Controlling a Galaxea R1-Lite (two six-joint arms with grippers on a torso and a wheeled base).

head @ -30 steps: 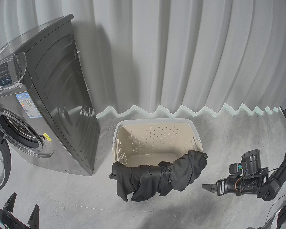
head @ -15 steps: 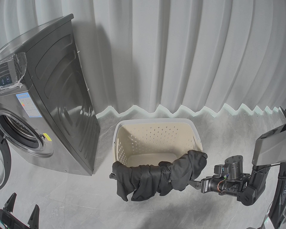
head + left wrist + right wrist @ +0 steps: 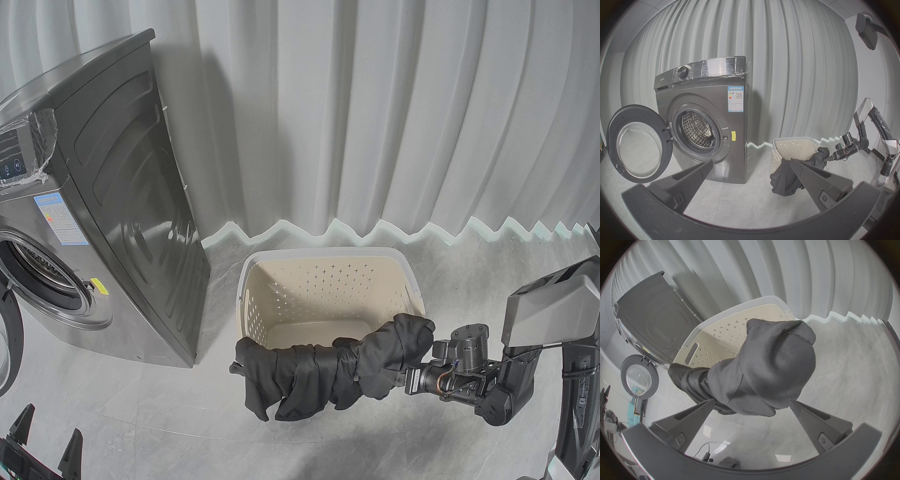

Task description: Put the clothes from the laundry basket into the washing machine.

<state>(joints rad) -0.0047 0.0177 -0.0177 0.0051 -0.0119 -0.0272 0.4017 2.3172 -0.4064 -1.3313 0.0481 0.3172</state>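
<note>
A dark grey garment (image 3: 331, 372) hangs bunched over the near rim of the cream laundry basket (image 3: 325, 256), which stands on the floor. My right gripper (image 3: 396, 379) is level with that rim, pressed up to the garment's right end. In the right wrist view this gripper (image 3: 750, 404) is open, with the garment's rounded end (image 3: 775, 365) bulging between its fingertips. The grey washing machine (image 3: 94, 206) stands at the left with its round door (image 3: 637, 143) swung open and the drum (image 3: 697, 129) showing. My left gripper (image 3: 47, 440) hangs open and low at the near left, far from the basket.
White pleated curtains (image 3: 375, 112) close off the back, just behind the basket. Bare grey floor (image 3: 156, 400) lies between the washer and the basket. The open door (image 3: 9, 337) juts out at the far left edge.
My right arm has swung left and down, bringing its open gripper from clear floor to the right end of the garment. The garment, basket and left gripper have stayed put.
</note>
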